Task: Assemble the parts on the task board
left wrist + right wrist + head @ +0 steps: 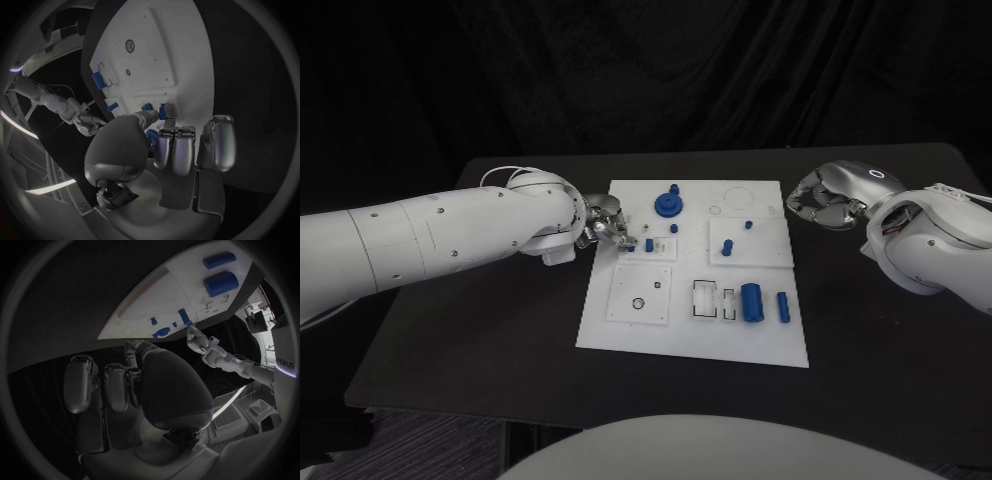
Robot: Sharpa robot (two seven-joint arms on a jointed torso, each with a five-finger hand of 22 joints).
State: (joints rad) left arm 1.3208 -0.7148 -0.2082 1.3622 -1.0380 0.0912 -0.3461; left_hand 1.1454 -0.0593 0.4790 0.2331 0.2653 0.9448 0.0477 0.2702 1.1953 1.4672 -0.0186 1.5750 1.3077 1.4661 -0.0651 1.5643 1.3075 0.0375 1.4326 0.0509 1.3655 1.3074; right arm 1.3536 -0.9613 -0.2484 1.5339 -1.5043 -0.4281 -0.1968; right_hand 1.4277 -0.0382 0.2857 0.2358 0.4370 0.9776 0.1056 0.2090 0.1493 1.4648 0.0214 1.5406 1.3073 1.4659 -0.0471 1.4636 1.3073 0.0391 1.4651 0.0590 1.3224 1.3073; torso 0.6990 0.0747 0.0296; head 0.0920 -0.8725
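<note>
White rectangular task board (625,330) lies flat in the middle of our black worktop (459,330), long side running away from us. On its far end stands a round blue part with a short stem (671,204). Near the middle of the board we see two small blue pegs (730,246), one just beyond the other. Toward the near right side a thick blue cylinder (751,301) lies beside a thinner blue bar (782,307), the two close but apart, with dark-outlined slots (707,299) to their left and a small dark ring (638,303) further left.

Our left robot hand (606,228) sits at the board's left edge, about level with the small pegs. From its wrist camera the fingertips (164,114) are close to a small blue piece (162,110), above the board surface, and this hand is opening.

Our right robot hand (824,205) hovers over the bare worktop just off the board's far right edge, not touching the board. Its fingers (117,385) are curled in toward the palm with nothing between them, clenched on nothing.
</note>
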